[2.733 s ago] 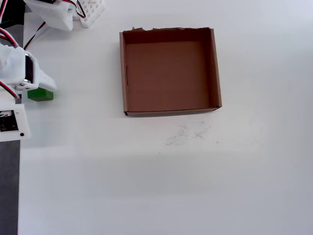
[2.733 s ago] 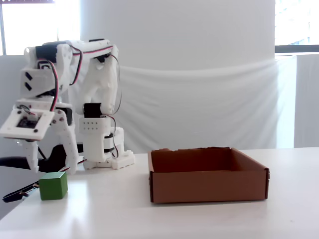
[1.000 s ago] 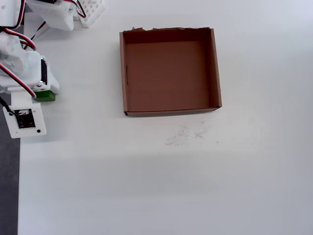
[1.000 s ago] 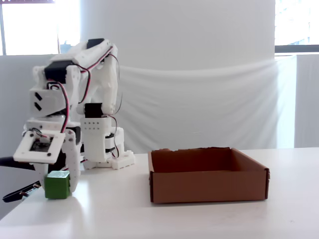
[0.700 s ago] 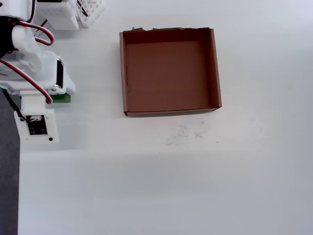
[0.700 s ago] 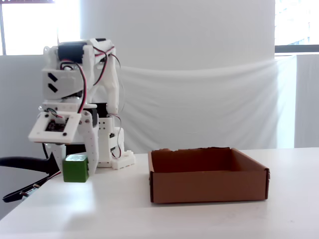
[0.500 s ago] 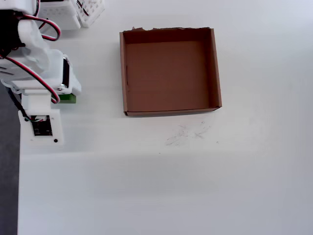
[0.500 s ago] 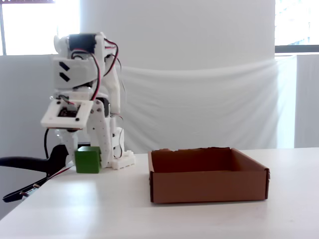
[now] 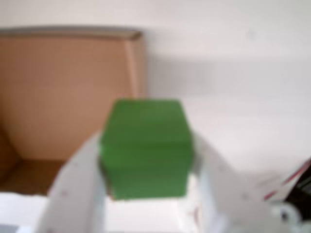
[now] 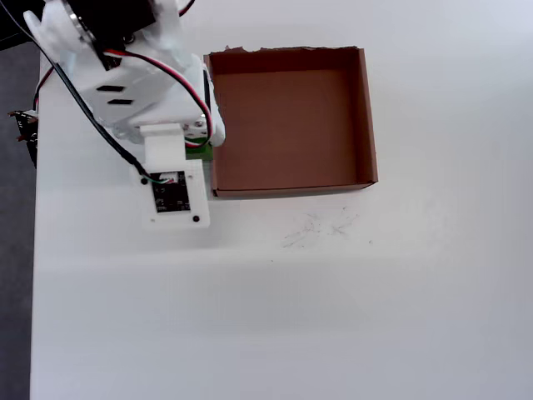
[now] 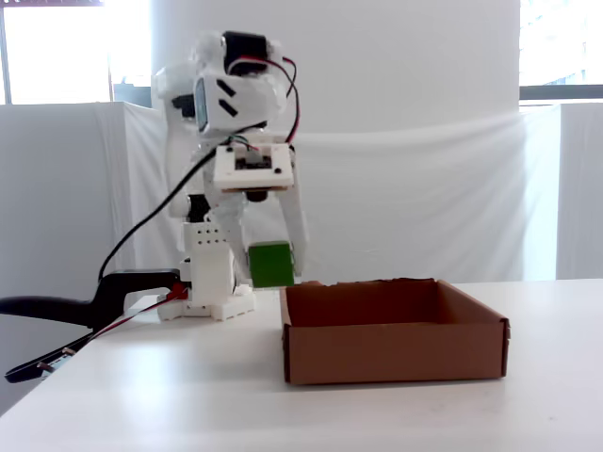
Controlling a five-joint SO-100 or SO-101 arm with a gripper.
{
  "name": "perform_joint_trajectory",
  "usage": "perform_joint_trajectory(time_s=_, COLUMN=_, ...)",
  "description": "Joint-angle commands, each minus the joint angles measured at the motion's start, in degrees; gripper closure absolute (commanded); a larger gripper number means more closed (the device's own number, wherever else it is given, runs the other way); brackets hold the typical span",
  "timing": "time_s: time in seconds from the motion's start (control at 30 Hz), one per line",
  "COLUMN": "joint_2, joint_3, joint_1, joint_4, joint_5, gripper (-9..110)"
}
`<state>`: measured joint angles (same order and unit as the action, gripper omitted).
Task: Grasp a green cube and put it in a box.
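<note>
The green cube (image 9: 146,148) is held between my gripper's (image 9: 148,160) two white fingers (image 9: 77,184), which are shut on it. In the fixed view the cube (image 11: 270,265) hangs in the gripper (image 11: 273,266) above the table, just left of the box (image 11: 391,330) and about level with its rim. In the overhead view only a green sliver of the cube (image 10: 200,152) shows under the arm, against the outside of the left wall of the brown cardboard box (image 10: 366,108). In the wrist view the box (image 9: 63,97) lies up and to the left of the cube.
The arm's base (image 11: 212,282) stands at the table's far left, with a black clamp (image 11: 85,306) and red and black wires (image 11: 141,306) beside it. Faint pencil marks (image 10: 321,227) lie on the white table below the box. The table's left edge (image 10: 33,250) borders a dark floor.
</note>
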<state>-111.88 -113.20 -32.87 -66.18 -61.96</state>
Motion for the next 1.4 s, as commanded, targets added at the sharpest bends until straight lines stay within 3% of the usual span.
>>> perform_joint_trajectory(time_s=0.0, joint_2=-1.0, joint_3=3.5, joint_1=-3.1, joint_4=1.1, joint_5=2.5, gripper=86)
perform_joint_trajectory(time_s=0.2, joint_2=1.6, joint_3=4.0, joint_1=-11.4, joint_4=3.0, joint_5=8.4, gripper=86)
perform_joint_trajectory(time_s=0.53, joint_2=7.6, joint_3=-2.3, joint_1=-19.1, joint_4=16.1, joint_5=12.1, gripper=85)
perform_joint_trajectory(time_s=0.9, joint_2=5.8, joint_3=-17.1, joint_1=-20.3, joint_4=26.1, joint_5=11.5, gripper=86)
perform_joint_trajectory(time_s=1.37, joint_2=2.4, joint_3=-17.8, joint_1=-18.7, joint_4=23.4, joint_5=11.6, gripper=74)
